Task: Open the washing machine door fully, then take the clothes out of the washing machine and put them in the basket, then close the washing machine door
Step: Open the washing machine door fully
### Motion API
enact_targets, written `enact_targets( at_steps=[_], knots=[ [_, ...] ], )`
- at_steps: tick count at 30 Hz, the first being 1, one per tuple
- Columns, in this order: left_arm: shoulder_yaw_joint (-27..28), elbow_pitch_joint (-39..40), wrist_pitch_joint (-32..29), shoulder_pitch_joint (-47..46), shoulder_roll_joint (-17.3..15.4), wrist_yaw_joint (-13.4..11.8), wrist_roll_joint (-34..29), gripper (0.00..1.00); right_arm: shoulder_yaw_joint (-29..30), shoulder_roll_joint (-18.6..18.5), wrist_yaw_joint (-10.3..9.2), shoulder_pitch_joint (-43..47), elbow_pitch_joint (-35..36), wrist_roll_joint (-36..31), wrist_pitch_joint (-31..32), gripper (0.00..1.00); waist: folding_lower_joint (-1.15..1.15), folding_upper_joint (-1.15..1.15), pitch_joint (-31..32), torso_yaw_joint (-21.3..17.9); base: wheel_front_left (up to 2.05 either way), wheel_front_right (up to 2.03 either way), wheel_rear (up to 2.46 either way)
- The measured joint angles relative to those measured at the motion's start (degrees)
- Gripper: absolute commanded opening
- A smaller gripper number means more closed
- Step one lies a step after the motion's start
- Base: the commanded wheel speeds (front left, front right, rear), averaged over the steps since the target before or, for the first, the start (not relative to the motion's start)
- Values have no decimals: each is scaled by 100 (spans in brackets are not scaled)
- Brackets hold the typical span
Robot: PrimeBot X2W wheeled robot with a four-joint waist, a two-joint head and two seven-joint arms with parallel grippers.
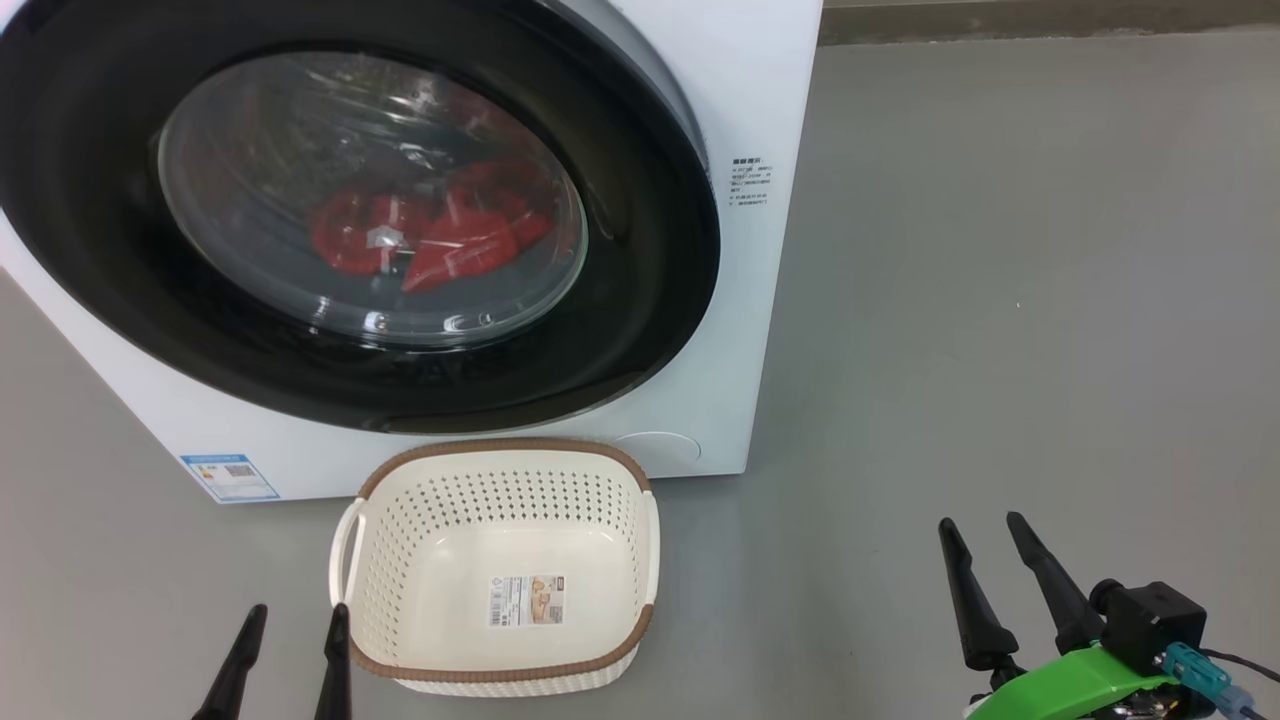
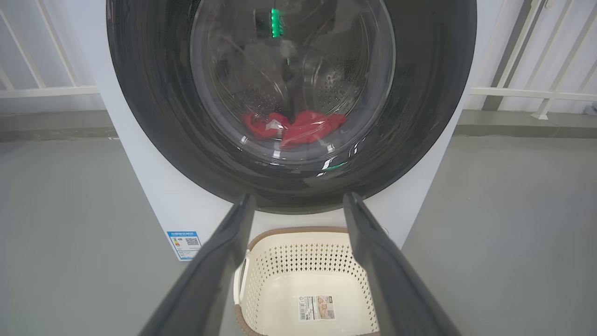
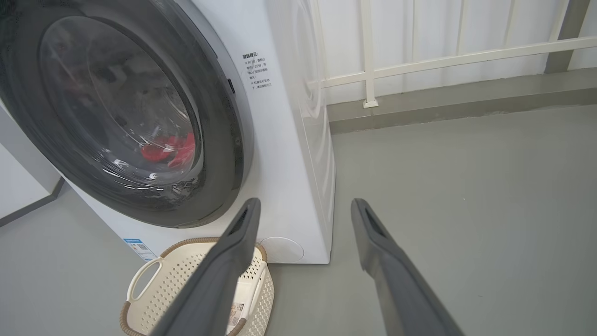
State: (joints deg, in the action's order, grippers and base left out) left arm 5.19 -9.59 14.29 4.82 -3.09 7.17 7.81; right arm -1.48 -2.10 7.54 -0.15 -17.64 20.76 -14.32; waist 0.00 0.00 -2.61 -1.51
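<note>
A: Door?
B: Your door (image 1: 280, 140) looks shut, flat on the washer's (image 1: 760, 120) front. Wide black rim, clear bowl in the middle.

A: Clothes?
B: Red clothes (image 1: 450, 240) lie low in the drum, seen through the glass. You can make out a small white patch on them.

A: Basket?
B: It stands on the grey floor (image 1: 1000, 300), just beside the washer's near face, below the door. Your basket (image 1: 500, 445) has a brown rim, a handle at each side and a paper label (image 1: 527, 600) on its bottom. A blue sticker (image 1: 230, 477) sits on the washer's lower left corner, to the basket's left.

A: Left gripper?
B: Your left gripper (image 1: 298, 612) is at the near left with its jaws apart, clamped on nothing. One finger is just beside the basket's near left corner; I cannot tell if it touches.

A: Right gripper?
B: Your right gripper (image 1: 980, 525) is at the near right over bare floor, well apart from the basket, with its jaws apart too.

A: Far side?
B: A white railing (image 3: 419, 60) runs behind the washer.
</note>
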Motion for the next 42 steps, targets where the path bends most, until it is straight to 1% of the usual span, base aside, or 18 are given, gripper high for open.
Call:
enact_targets(
  at_steps=[13,14,15,16,19,23,31,37,42],
  knots=[
    [-23,-53,0,0,-21,0,44,100,-9,0,0,36,-81,0,-7,100,0,0,-8,-12,0,0,0],
    [-31,-51,0,0,-26,0,47,100,-56,-3,0,36,-80,8,-7,71,0,0,-12,-9,0,0,0],
    [-45,-47,0,0,-36,0,60,100,-114,-5,0,36,-83,43,-7,13,0,0,-17,-4,0,0,0],
    [-59,-42,0,0,-51,0,74,100,-155,0,0,34,-83,58,-7,0,0,0,-22,1,0,0,0],
    [-109,-23,0,0,-93,0,87,100,-236,-4,0,10,-54,159,-8,0,0,0,-42,27,0,0,0],
    [-152,1,0,-1,-116,0,94,100,-460,-11,0,-156,24,569,-8,0,0,0,-80,68,0,0,0],
    [-299,16,0,-23,-168,0,155,100,-631,-43,0,-1109,149,1234,-14,0,0,0,-228,182,0,0,0],
    [-420,21,0,-185,-201,1,248,100,-587,-96,0,-1870,210,1997,-15,0,0,0,-383,332,0,0,0],
    [-555,14,0,-336,-253,0,310,100,-637,-104,0,-2522,290,2908,-32,0,0,0,-553,469,0,0,0]
  ],
)
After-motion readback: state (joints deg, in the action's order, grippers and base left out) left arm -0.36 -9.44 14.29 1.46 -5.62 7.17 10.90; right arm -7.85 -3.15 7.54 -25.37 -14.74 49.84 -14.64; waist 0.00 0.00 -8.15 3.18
